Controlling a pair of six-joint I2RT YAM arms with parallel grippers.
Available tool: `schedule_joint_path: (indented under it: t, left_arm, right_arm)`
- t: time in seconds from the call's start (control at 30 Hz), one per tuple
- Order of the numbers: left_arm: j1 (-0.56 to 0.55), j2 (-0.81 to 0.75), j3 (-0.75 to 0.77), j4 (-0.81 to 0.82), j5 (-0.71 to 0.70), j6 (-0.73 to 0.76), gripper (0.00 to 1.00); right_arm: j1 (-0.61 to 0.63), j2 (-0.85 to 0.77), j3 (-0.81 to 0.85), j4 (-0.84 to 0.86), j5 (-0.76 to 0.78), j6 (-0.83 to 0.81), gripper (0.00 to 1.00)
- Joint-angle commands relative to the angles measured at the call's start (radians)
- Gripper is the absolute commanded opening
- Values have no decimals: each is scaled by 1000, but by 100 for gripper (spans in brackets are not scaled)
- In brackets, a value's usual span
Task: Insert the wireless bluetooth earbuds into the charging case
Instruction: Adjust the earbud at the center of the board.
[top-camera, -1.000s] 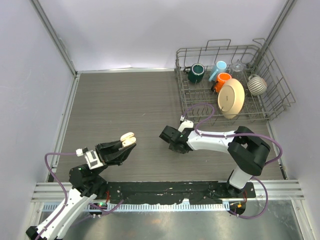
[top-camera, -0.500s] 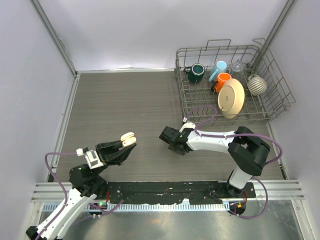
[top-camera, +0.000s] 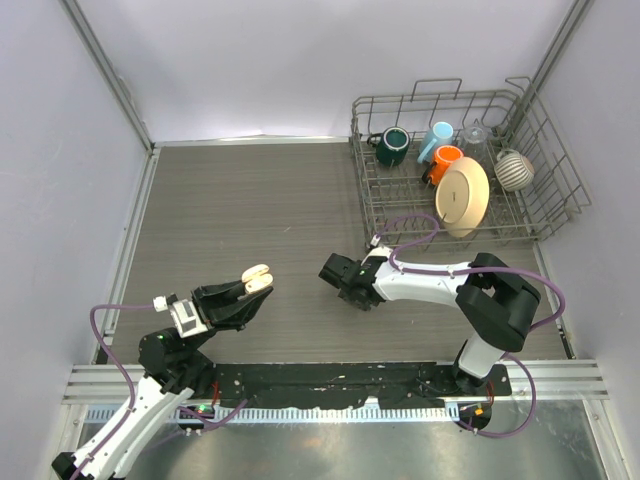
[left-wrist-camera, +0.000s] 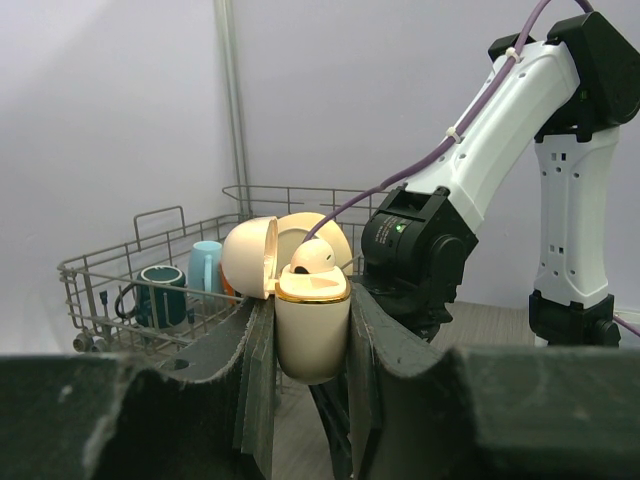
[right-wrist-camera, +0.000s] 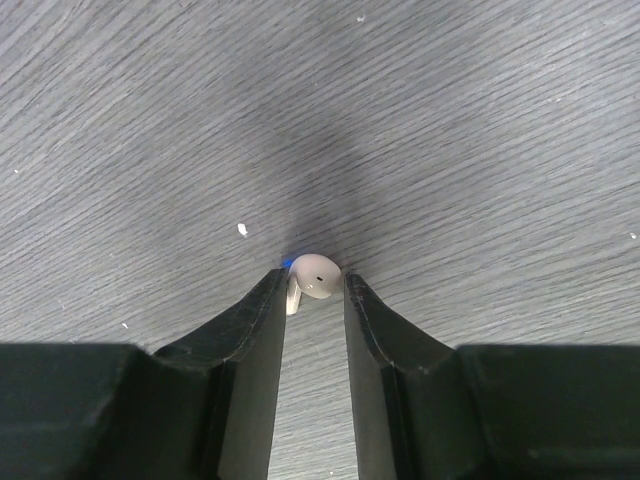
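Observation:
My left gripper (left-wrist-camera: 312, 335) is shut on a cream charging case (left-wrist-camera: 312, 322) with a gold rim; its lid (left-wrist-camera: 249, 257) is open to the left. One white earbud (left-wrist-camera: 314, 256) sits in the case top. The top view shows the case (top-camera: 257, 277) held above the table at lower left. My right gripper (right-wrist-camera: 313, 280) is low over the table with its fingertips part open around a second white earbud (right-wrist-camera: 314, 275), stem pointing down-left. In the top view the right gripper (top-camera: 336, 272) hides this earbud. No other earbuds show.
A wire dish rack (top-camera: 460, 165) stands at the back right with a green mug (top-camera: 391, 146), blue cup (top-camera: 435, 140), orange cup (top-camera: 445, 160) and a cream plate (top-camera: 462, 196). A small white speck (right-wrist-camera: 242, 229) lies on the wood-grain table (top-camera: 250, 210).
The right gripper and forearm shifted very slightly; its purple cable loop moved a little. The left arm with the case has not moved.

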Motion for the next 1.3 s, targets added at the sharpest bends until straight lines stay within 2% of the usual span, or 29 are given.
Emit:
schedule_joint_path:
  t: [0.0, 0.27, 0.4, 0.63, 1.27]
  left_arm:
    - [0, -53, -49, 21, -12, 5, 0]
    - [0, -52, -49, 19, -12, 4, 0]
    - [0, -52, -49, 18, -9, 2, 0]
    - [0, -52, -48, 16, -9, 2, 0]
    - [0, -53, -49, 16, -12, 2, 0]
  right_arm:
    - [11, 67, -50, -41, -77, 46, 35]
    - [11, 65, -59, -38, -63, 38, 28]
    - [11, 65, -67, -40, -49, 21, 28]
    - [5, 62, -62, -54, -23, -9, 38]
    - [-29, 51, -94, -52, -22, 27, 36]
